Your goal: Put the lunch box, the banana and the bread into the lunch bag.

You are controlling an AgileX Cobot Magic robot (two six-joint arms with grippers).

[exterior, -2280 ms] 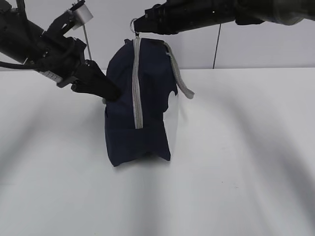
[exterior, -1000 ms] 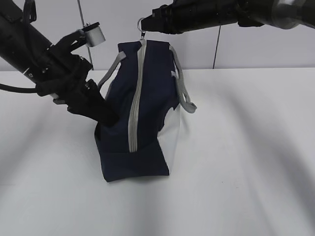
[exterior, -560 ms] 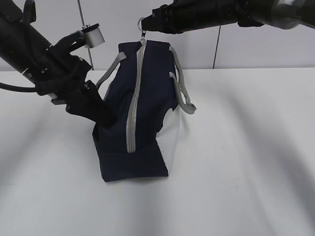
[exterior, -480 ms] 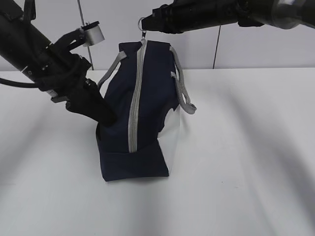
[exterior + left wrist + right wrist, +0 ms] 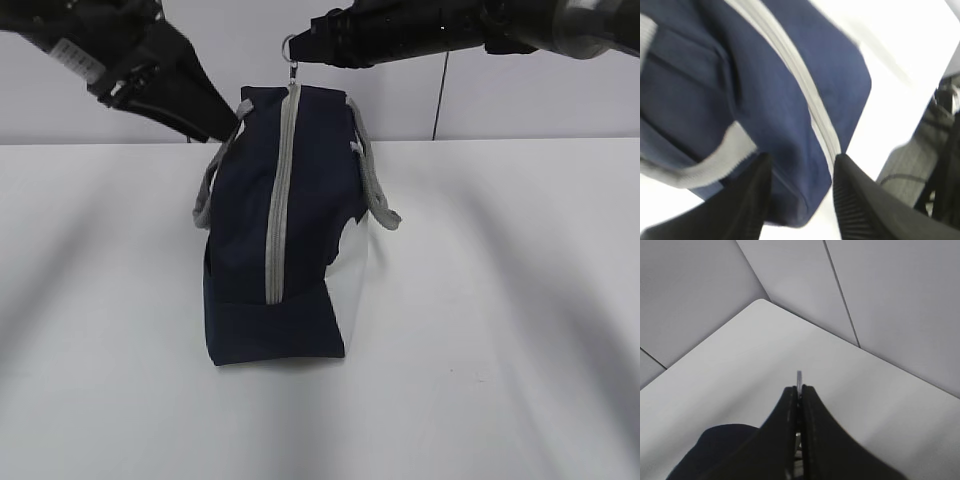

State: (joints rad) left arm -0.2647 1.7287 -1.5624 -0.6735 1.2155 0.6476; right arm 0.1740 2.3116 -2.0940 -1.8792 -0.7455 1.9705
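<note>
At ten o'clock of the exterior view, the left pincer [image 5: 205,115] hangs above the counter [image 5: 500,300], its black fingers [image 5: 860,205] spread with nothing between them. Its tips sit just beside the upper left edge of the navy blue soft fabric lunch bag [image 5: 300,220], apart from the cloth as far as the wrist view shows. A grey strap handle [image 5: 212,180] droops down the bag's left side, at nine o'clock of the bag.

The bag stands upright on the white counter near the middle, its grey zipper [image 5: 278,200] running shut from the top edge down toward the base. A white side panel [image 5: 352,275] shows at the bag's four o'clock, and a second grey strap [image 5: 372,185] loops over its right shoulder.

At twelve o'clock of the bag, the right pincer [image 5: 300,45] reaches in from the right, pressed together on the metal ring pull [image 5: 290,48] at the top of the zipper. In the right wrist view the thin ring edge [image 5: 799,377] pokes out between the closed fingertips.
</note>
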